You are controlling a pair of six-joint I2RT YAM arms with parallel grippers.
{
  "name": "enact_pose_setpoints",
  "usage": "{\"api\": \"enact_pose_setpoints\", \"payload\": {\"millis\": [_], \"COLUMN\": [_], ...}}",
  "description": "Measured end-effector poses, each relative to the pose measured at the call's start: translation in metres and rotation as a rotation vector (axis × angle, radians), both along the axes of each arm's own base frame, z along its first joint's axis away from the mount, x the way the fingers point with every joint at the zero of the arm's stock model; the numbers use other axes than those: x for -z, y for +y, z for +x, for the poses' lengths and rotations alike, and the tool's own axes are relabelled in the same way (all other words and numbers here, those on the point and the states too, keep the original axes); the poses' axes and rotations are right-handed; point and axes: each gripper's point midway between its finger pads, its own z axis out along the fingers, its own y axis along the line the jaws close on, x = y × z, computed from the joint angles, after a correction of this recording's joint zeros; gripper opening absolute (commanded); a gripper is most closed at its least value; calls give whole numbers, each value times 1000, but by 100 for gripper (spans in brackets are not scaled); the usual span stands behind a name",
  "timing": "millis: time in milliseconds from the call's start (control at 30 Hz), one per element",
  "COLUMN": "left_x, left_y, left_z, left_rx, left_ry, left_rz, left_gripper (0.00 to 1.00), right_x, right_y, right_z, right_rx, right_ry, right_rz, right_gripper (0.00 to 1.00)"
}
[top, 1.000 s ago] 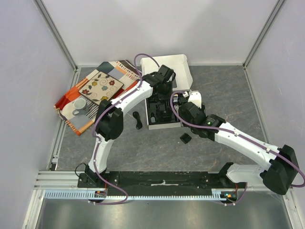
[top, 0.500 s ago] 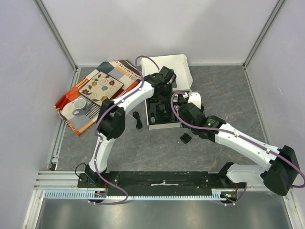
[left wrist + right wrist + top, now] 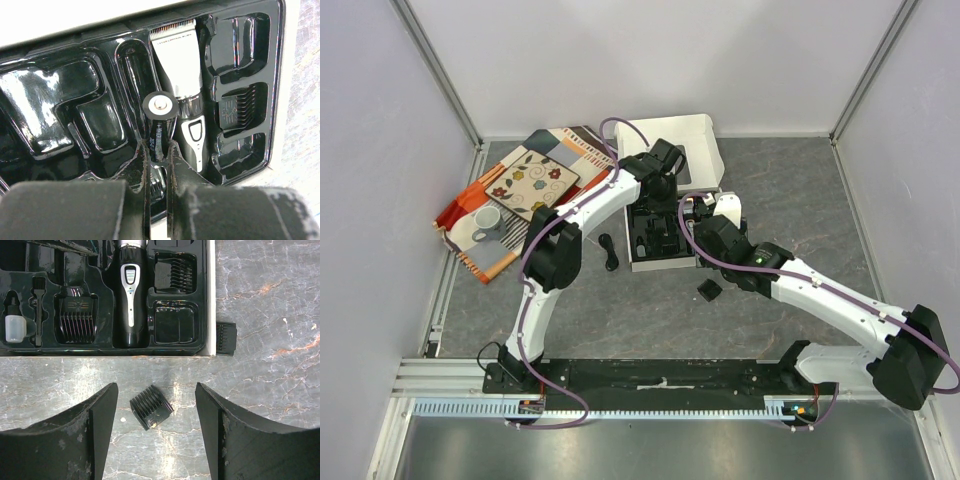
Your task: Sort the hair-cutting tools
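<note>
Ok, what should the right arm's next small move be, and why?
Probably lower the right gripper straight down and close on the comb attachment. Its jaws stand open with that loose piece lying on the table between them, outside the tray.

Your left arm (image 3: 588, 205) and right arm (image 3: 830, 298) wear white shells with black joints; purple cables (image 3: 620, 119) loop along both, and the black fingers (image 3: 102, 432) look scuffed grey.
</note>
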Motion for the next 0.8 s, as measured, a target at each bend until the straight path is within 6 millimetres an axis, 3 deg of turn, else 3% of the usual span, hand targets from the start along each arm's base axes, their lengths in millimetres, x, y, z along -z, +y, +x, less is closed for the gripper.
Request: {"api": "enact_pose_setpoints", "payload": {"millis": [800], "left_x": [4], "left_y": [0], "left_z": [-2], "left_rx": [2], "left_ry": [12], "left_rz": [-3], "left_gripper": [15], "right_x": [8], "right_y": [1], "right_z": [-4], "right_rx": [-12], "right_ry": [22], "right_rz": [1], "right_gripper": [73]}}
